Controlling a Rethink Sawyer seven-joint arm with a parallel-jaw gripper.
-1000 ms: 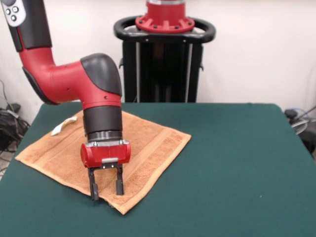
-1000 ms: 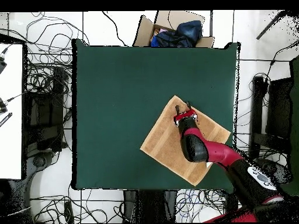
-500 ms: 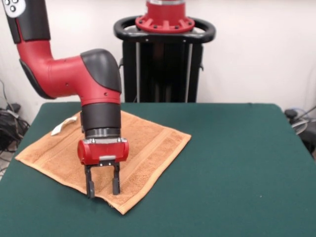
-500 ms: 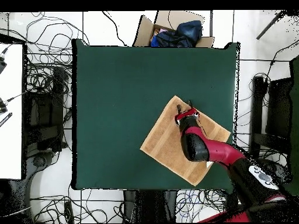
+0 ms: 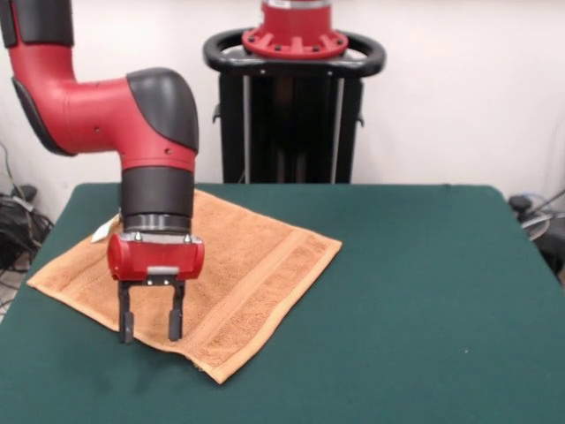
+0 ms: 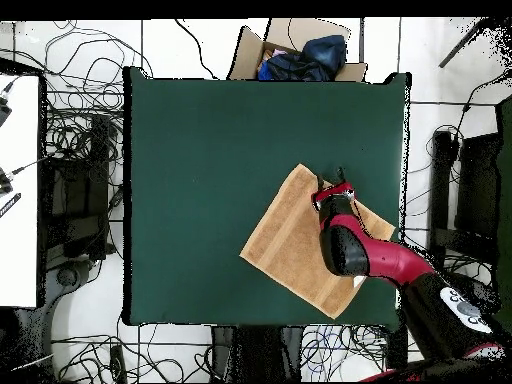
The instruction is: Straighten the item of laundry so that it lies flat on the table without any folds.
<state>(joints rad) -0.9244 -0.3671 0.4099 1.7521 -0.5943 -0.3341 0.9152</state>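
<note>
The item of laundry (image 5: 231,256) is an orange-tan towel lying spread out as a diamond on the left part of the green table (image 5: 406,291). Its small white tag (image 5: 102,231) shows midway along the far left edge. My gripper (image 5: 150,329) points down at a slant over the towel's near left edge, open, with nothing between its fingers. I cannot tell whether the tips touch the cloth. From overhead, the towel (image 6: 290,240) sits near the table's right edge, with my gripper (image 6: 330,181) at its upper right border and the arm covering part of that side.
A cardboard box (image 6: 255,48) holding dark blue cloth stands beyond the table's top edge in the overhead view. Cables lie on the floor around the table (image 6: 210,150). A white desk (image 6: 18,190) stands at the left.
My gripper has moved left along the towel's near edge in the front view and risen slightly, staying open. The towel has not moved.
</note>
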